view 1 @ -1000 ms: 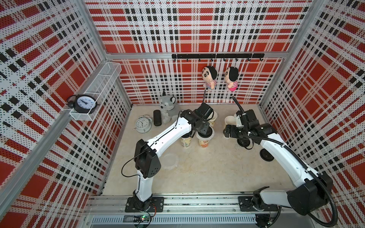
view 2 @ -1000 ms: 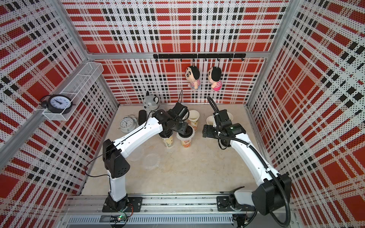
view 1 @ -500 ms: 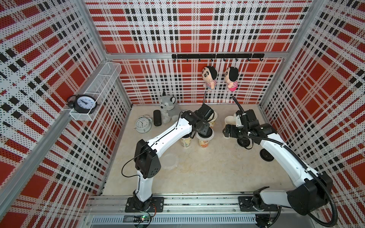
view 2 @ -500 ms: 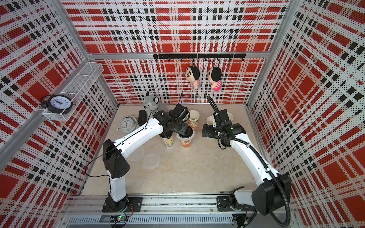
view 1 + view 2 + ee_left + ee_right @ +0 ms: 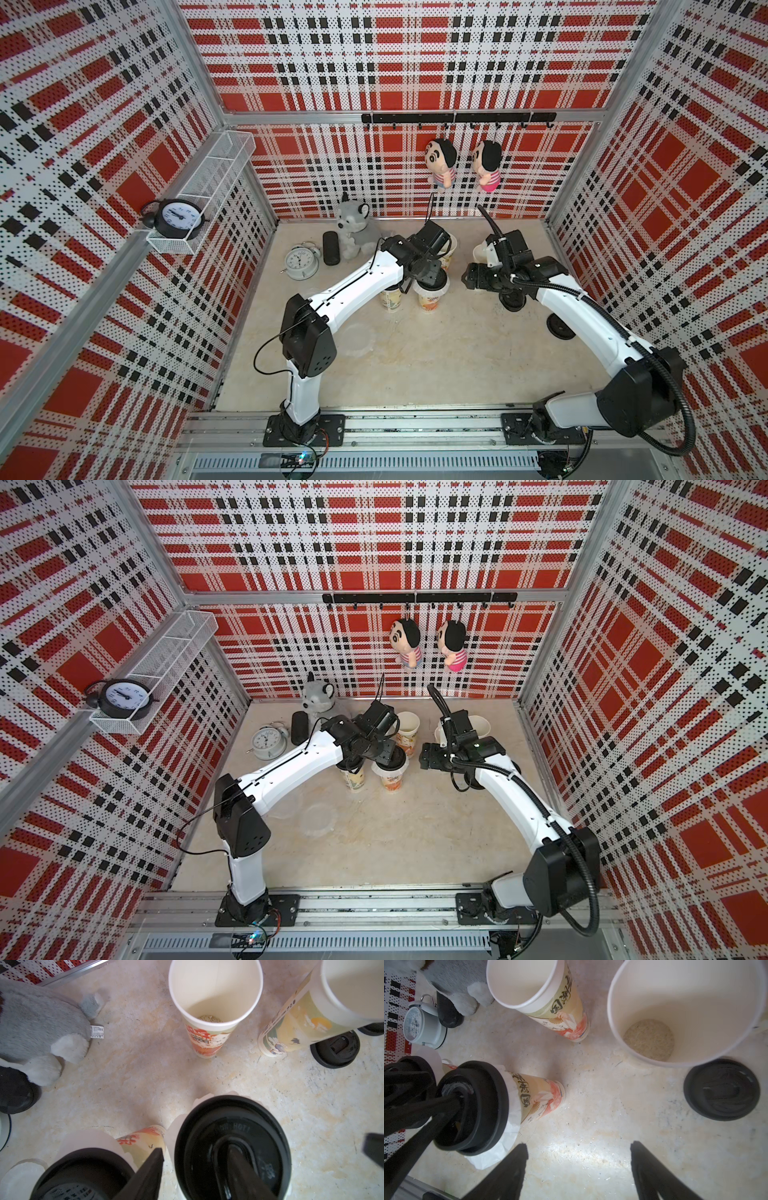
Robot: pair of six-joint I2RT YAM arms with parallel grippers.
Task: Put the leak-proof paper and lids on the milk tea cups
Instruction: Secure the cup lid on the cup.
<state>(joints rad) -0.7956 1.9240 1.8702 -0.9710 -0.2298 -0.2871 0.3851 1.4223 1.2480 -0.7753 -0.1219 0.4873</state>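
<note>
Paper point(image 5: 318, 818), flat on surface point(image 5: 436, 365) near lidded cup point(image 5: 429, 302): likely flimsy, light, clingy; pinch crinkled rim. Left fingers point(image 5: 152, 1161) spread astride lid point(image 5: 230, 1126); right fingers point(image 5: 517, 1167) apart, empty.

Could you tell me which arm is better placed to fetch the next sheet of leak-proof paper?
Probably the left: the spare leak-proof paper lies beside its elbow, while the right gripper hovers open farther off, near an uncovered cup.

The left arm point(image 5: 357, 282) and right arm point(image 5: 582, 316) have glossy white links, boxy black joints and black base plates point(image 5: 305, 430). A ribbed black hose point(image 5: 690, 422) runs along the right arm. The right end effector point(image 5: 579, 1146) has tapered black fingers.
</note>
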